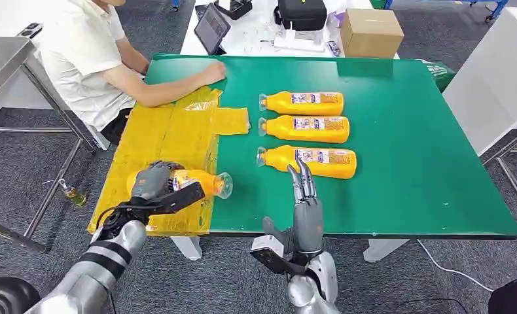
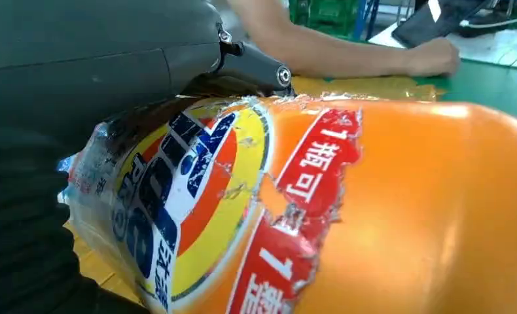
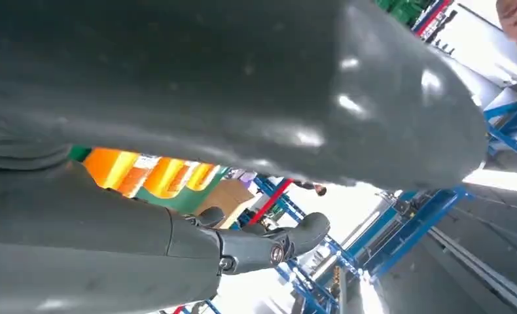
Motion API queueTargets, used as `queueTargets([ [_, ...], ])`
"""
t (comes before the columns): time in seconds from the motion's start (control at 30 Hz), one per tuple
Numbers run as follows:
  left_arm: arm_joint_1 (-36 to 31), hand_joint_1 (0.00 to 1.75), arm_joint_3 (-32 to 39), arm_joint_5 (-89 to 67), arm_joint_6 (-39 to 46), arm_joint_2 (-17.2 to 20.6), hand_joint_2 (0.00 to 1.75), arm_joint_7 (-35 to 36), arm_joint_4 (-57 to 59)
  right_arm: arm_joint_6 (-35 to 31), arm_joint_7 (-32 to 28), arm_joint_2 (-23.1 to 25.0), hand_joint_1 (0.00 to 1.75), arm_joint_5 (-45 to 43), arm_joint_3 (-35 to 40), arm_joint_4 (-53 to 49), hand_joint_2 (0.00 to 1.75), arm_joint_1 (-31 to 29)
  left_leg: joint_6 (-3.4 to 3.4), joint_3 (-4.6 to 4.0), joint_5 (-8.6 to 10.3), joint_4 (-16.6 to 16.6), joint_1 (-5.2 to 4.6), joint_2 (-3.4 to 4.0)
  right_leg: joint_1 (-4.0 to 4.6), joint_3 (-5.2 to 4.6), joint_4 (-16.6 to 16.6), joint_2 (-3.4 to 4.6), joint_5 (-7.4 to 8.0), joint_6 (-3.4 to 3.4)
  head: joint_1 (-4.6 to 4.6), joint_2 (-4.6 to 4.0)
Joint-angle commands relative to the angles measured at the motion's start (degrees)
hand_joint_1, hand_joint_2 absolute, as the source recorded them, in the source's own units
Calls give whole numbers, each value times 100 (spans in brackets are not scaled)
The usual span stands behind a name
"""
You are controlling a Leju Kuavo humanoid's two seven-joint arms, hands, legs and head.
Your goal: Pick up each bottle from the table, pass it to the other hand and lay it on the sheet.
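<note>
Left hand [image 1: 152, 182] has its fingers curled over an orange bottle [image 1: 200, 183], gripping it around the body; the bottle is held on its side above the yellow sheet [image 1: 171, 134], clear cap pointing to 3 o'clock and poking just past the sheet's edge over the green table [image 1: 406, 150]. Left wrist view: torn label on that bottle [image 2: 243, 216], a dark finger [image 2: 256, 65] wrapped over the top of it, yellow sheet underneath. Right hand [image 1: 306, 209] is empty, fingers straight, close together and pointing to 12 o'clock, fingertips [image 1: 303, 171] seemingly just at the near edge of the closest of three bottles. They're well above the table and don't actually touch it. Those three lie in a row on the table at 12 o'clock from the right hand, caps toward 9 o'clock: near bottle [image 1: 315, 161], middle bottle [image 1: 308, 128], far bottle [image 1: 305, 103]. Right wrist view shows orange bottles [image 3: 148, 175] between the fingers, blurry. A person [image 1: 86, 59] sits at 10 o'clock, forearm on the sheet's far end, their hand [image 1: 211, 70] on the table.
</note>
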Motion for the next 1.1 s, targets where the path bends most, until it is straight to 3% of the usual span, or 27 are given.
queueTargets([
  [0.03, -727, 175, -185, -159, -91, -255, 175, 347, 1871, 7, -18, -89, 0, -121, 9, 452, 0, -170, 16, 20, 5, -15, -4, 2, 2, 21, -14, -11, 3, -18, 0, 0],
  [0.1, -806, 175, -270, -243, -177, -276, 175, 435, 2000, 7, -18, -94, 0, -123, -8, 569, 0, -186, 10, 17, 4, -9, -3, 2, 1, 19, -7, -6, 2, -10, 2, 0],
  [0.2, -789, 159, -284, -183, -303, -332, 175, 337, 2034, 7, -18, -114, 0, -184, 11, 704, 0, -224, 12, 29, 2, -13, -3, 14, 2, 23, -11, 2, 6, -13, 0, 0],
  [0.23, -765, 59, -282, -132, -371, -347, 175, 268, 2029, 7, -18, -117, 0, -200, 1, 751, 0, -240, 15, 34, 4, -20, -4, 23, 2, 26, -17, 7, 10, -17, 2, 0],
  [0.27, -730, 7, -263, -47, -399, -362, 175, 174, 1974, 7, -18, -128, 0, -214, -4, 776, 0, -251, 9, 32, 1, -12, -4, 19, 0, 24, -8, 6, 7, -11, -2, 0],
  [0.3, -712, 0, -258, 2, -400, -369, 175, 128, 1934, 7, -18, -130, 0, -203, -16, 789, 0, -255, 11, 37, 1, -15, -3, 21, 2, 28, -11, 5, 7, -14, 0, 0],
  [0.57, -243, 0, -413, 498, -449, -330, 175, -481, 815, 7, -18, -167, 0, -136, -186, 818, 0, -236, 14, 33, -3, -16, -6, 11, -1, 30, -11, -4, -2, -10, 0, 0],
  [0.73, 836, 0, -604, 1212, 60, -362, 175, -950, -1154, 7, -18, -185, 0, -127, -319, 728, 0, -133, 15, 15, -3, -11, -7, 9, -2, 17, -7, -2, -3, -10, 0, 0],
  [0.87, 1356, 0, -777, 1462, 299, -298, 175, -1193, -2016, 7, -18, -176, 0, -69, -407, 649, 0, -60, 12, 0, -8, -5, -8, 14, -3, -5, -1, 0, -7, -10, 0, 0],
  [1.0, 2241, 0, -1000, 2115, 1318, -356, 175, -1911, -3590, 7, -18, -156, 0, 267, -670, 549, 0, 58, 9, -16, -9, -3, -7, 11, -3, -20, 0, -1, -9, -7, 2, 0],
  [1.03, 2372, 0, -994, 2274, 1608, -425, 175, -2099, -3816, 7, -18, -107, 0, 547, -869, 501, 0, 80, 19, 9, -23, -6, -8, 15, -1, 5, -4, -4, -21, -17, 2, 0],
  [1.1, 2521, 0, -1041, 2207, 2146, -482, 175, -2299, -4117, 7, -18, -110, 0, 625, -928, 495, 0, 70, 9, -24, -15, 1, -7, 8, -3, -29, 3, -5, -12, -7, 2, 0],
])
